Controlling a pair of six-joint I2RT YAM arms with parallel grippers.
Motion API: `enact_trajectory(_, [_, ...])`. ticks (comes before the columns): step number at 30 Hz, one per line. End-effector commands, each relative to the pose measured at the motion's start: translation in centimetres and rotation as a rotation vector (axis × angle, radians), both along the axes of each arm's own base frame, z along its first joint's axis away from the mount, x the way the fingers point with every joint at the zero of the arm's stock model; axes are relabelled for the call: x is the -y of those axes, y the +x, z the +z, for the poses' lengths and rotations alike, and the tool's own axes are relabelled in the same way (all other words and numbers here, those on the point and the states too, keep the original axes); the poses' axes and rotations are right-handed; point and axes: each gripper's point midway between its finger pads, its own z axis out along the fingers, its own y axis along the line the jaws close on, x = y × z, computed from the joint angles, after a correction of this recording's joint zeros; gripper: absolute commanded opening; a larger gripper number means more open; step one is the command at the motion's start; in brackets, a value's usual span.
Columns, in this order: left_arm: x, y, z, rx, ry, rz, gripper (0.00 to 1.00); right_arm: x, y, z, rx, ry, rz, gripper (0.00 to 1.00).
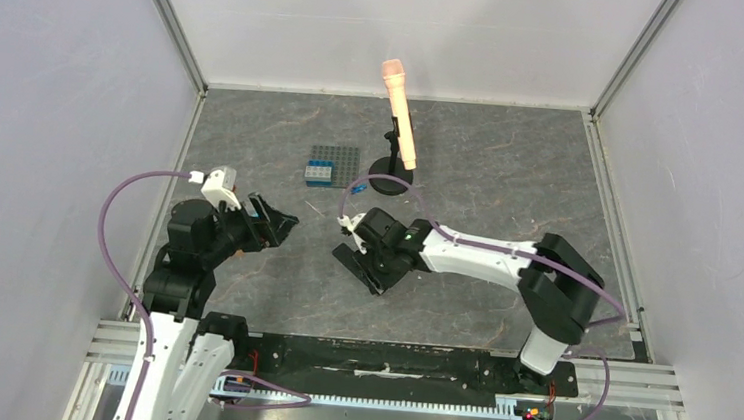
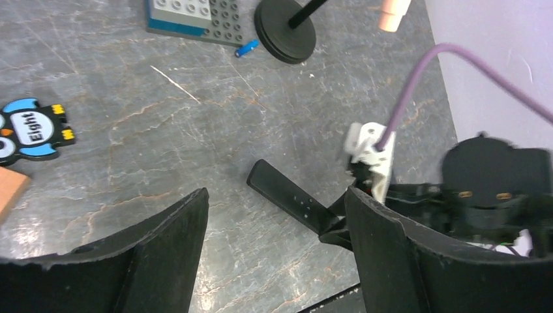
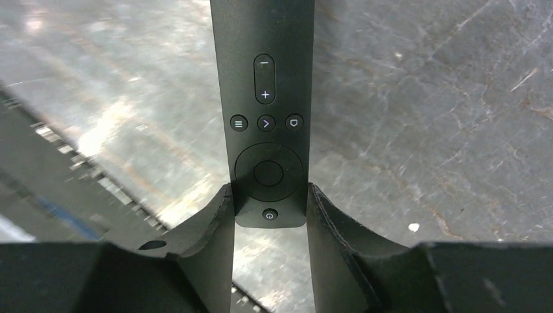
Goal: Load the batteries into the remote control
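**A:** Remote (image 3: 267,98), position?

**B:** Lying on the table (image 1: 491,179), a little toward 6 o'clock from the middle in the top view. The microphone (image 1: 400,122) is well apart at its 12. Button face is up. From the right wrist it runs from 6 to 12.

**A:** Right gripper (image 3: 269,192)?

**B:** Clamped across the remote's power-button end, with fingers (image 3: 215,222) against both long edges.

**A:** Left gripper (image 2: 275,192)?

**B:** At the remote's 9 o'clock, jaws spread wide with nothing between them.

**A:** Batteries?

**B:** I can't pick them out in any view.

**A:** How will the remote handle?

**B:** My read is a stiff, light plastic bar that won't flex or crush. The matt edges look smooth and narrow. With a hold this near the end, the long free part will probably swing or slip once it's lifted.

**A:** Where's a better hold?

**B:** Across the long edges nearer the middle, clear of the buttons. The back cover is likely on the hidden underside, so the fingers should stay off that end and leave it free to come off.
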Motion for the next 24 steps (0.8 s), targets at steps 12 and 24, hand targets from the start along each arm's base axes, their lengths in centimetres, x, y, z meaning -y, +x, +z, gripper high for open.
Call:
enact_trajectory(12, [5.7,0.7,2.3,-0.038,-0.509,-0.152,0.8,-3.1,-4.0,13.5,-0.319,0.644,-0.032,0.16])
enact_trajectory(24, [6.7,-0.6,3.5,0.028,-0.611,-0.238,0.81,-5.8,-4.9,22.9,-0.462,0.988,-0.027,0.16])
